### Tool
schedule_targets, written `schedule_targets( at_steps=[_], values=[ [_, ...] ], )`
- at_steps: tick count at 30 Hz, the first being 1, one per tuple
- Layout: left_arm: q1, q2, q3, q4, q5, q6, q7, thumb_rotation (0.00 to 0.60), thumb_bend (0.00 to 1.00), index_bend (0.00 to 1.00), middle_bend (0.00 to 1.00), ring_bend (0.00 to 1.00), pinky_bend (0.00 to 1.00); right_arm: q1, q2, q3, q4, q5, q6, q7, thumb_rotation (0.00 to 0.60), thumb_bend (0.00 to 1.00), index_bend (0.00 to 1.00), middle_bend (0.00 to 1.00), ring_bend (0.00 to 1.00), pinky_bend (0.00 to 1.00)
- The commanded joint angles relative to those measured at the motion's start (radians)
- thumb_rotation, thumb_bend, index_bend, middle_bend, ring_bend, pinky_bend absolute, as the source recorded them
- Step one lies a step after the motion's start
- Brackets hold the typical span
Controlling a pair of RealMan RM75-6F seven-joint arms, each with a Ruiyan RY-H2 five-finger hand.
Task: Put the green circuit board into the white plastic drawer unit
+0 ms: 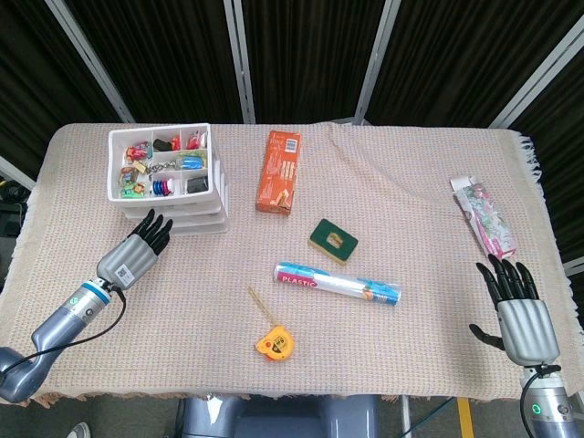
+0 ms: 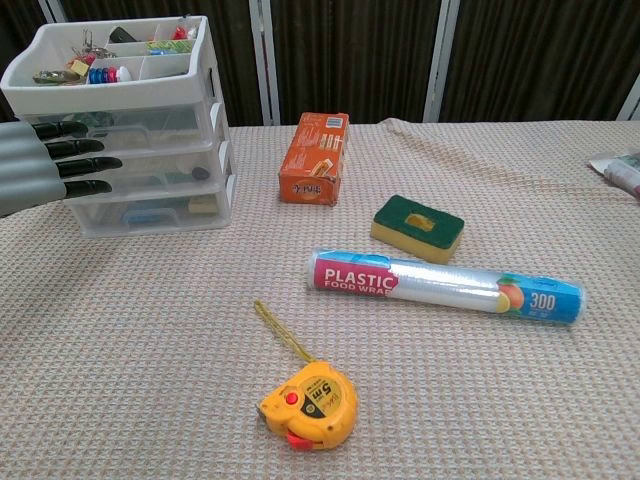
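The white plastic drawer unit stands at the table's back left, with all its clear drawers pushed in flush. Small trinkets fill its open top tray. The green circuit board does not show in the head view; it lies hidden inside the unit. My left hand reaches toward the unit with straight fingers, and their tips touch the drawer fronts. It holds nothing. My right hand is held open above the table near the front right edge, far from the unit.
An orange box lies right of the unit. A green sponge, a plastic wrap roll and a yellow tape measure occupy the middle. A pink packet lies at far right.
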Motion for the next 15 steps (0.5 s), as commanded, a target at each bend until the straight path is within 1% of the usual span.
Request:
schedule_targets(
  at_steps=[1, 5, 9, 13, 15],
  values=[
    [-0.001, -0.005, -0.009, 0.004, -0.02, -0.004, 0.0, 0.6, 1.0, 0.12, 0.0, 0.0, 0.05, 0.0, 0.0, 0.0, 0.0, 0.0, -0.001, 0.0, 0.6, 0.02, 0.09, 0.0, 0.0, 0.0],
    [-0.002, -0.007, -0.011, 0.003, -0.033, -0.001, -0.001, 0.6, 1.0, 0.12, 0.0, 0.0, 0.05, 0.0, 0.001, 0.0, -0.001, 0.001, -0.002, 0.0, 0.6, 0.02, 0.09, 0.0, 0.0, 0.0],
    [0.003, 0.001, -0.003, -0.01, -0.034, 0.007, -0.004, 0.6, 1.0, 0.12, 0.0, 0.0, 0.05, 0.0, 0.001, -0.001, -0.002, 0.002, -0.002, 0.0, 0.6, 0.01, 0.09, 0.0, 0.0, 0.0],
    [0.02, 0.029, 0.016, -0.057, -0.006, 0.044, -0.037, 0.6, 1.0, 0.11, 0.0, 0.0, 0.05, 0.0, 0.002, -0.001, -0.002, 0.003, -0.004, 0.0, 0.6, 0.02, 0.09, 0.0, 0.0, 0.0],
    [0.036, 0.054, 0.029, -0.095, 0.027, 0.085, -0.072, 0.6, 1.0, 0.11, 0.0, 0.0, 0.05, 0.0, 0.002, -0.001, -0.002, 0.003, -0.004, -0.001, 0.6, 0.02, 0.09, 0.0, 0.0, 0.0]
  ],
)
